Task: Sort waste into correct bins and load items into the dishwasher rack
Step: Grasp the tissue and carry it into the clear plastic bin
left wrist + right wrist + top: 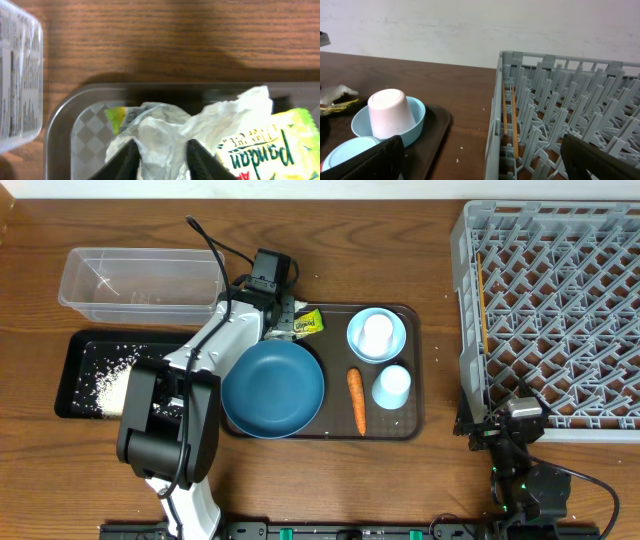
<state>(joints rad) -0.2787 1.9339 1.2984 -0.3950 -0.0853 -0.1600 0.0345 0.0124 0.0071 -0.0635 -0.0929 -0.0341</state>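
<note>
Sitting in pale-blue bowl point(356, 341): white cup point(377, 331); rice point(112, 386) in black tray point(74, 378).

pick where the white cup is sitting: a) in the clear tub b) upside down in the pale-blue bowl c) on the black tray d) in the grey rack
b, the white cup stands mouth-down inside the pale-blue bowl on the brown tray, and the right wrist view shows it the same way.
</note>
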